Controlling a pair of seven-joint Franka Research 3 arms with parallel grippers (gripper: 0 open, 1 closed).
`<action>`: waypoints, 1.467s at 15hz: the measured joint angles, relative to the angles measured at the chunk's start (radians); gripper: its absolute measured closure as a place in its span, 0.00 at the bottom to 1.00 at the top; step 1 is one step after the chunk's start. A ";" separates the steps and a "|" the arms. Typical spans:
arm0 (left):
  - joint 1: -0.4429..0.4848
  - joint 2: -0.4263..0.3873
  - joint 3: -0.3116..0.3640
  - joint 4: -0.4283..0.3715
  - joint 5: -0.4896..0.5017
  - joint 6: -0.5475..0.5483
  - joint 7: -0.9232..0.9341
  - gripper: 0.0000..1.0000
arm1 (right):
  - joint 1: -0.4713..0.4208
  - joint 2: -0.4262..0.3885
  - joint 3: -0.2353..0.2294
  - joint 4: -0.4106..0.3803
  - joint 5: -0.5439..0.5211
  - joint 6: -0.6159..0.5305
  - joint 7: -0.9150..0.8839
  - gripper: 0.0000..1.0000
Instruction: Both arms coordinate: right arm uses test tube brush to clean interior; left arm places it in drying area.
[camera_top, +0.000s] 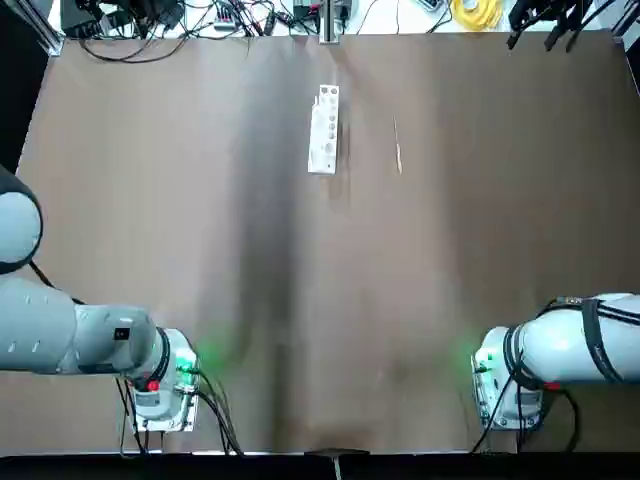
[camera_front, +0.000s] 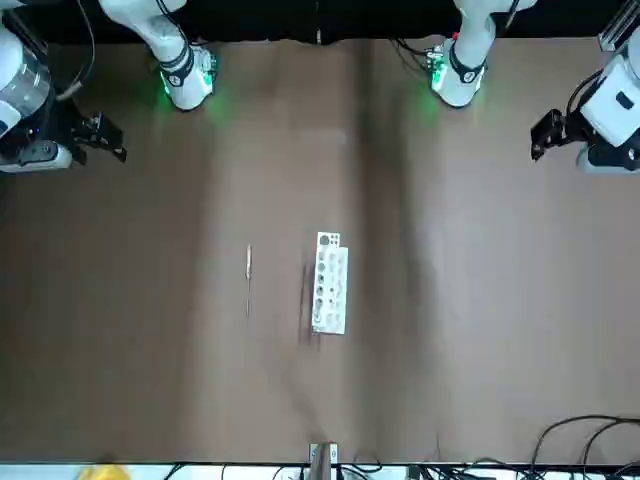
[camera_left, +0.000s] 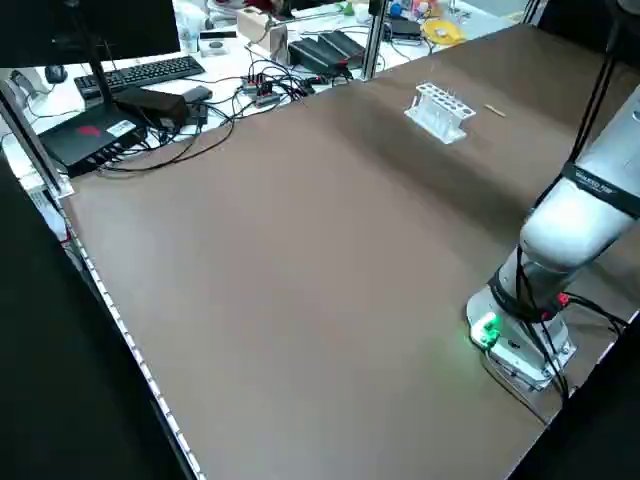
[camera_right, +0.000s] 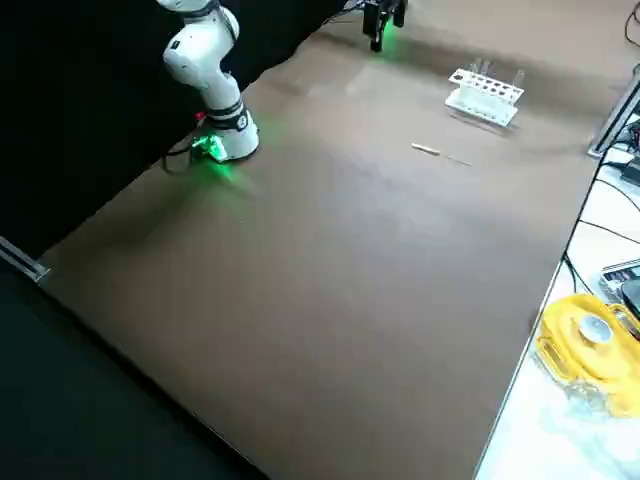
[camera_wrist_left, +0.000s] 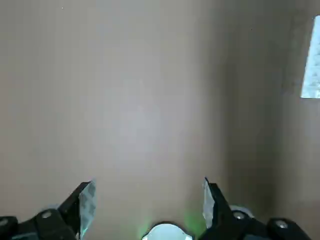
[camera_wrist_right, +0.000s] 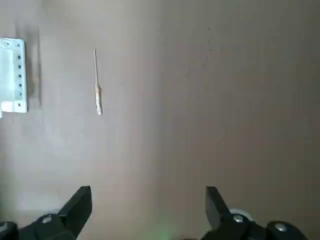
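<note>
The test tube brush (camera_top: 398, 150) is a thin pale tan stick lying flat on the brown table at the far middle, just right of a white holed rack (camera_top: 323, 131). The front view shows the brush (camera_front: 248, 272) and the rack (camera_front: 329, 283) side by side and apart. Both arms are pulled back to the near table corners. My right gripper (camera_wrist_right: 147, 204) hangs open and empty over bare table, with the brush (camera_wrist_right: 97, 93) and rack (camera_wrist_right: 12, 75) far ahead of it. Over bare table too, my left gripper (camera_wrist_left: 147, 200) is open and empty, the rack's edge (camera_wrist_left: 312, 60) showing far off.
The arm bases (camera_top: 165, 385) (camera_top: 505, 385) glow green at the near edge. Cables and a yellow reel (camera_top: 476, 10) lie beyond the far edge. A keyboard (camera_left: 140, 72) and electronics sit off the table's far edge, toward the left.
</note>
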 joint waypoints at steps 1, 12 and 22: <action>0.000 0.003 0.000 0.000 -0.001 0.000 -0.001 0.00 | 0.012 0.000 0.004 0.000 0.000 0.008 -0.001 0.00; -0.029 0.024 -0.012 -0.001 -0.001 0.000 0.001 0.00 | 0.215 0.357 0.018 -0.023 0.001 0.436 0.008 0.00; -0.031 0.037 -0.053 -0.001 -0.017 0.001 -0.002 0.00 | 0.270 0.843 0.011 0.235 0.001 0.615 0.088 0.00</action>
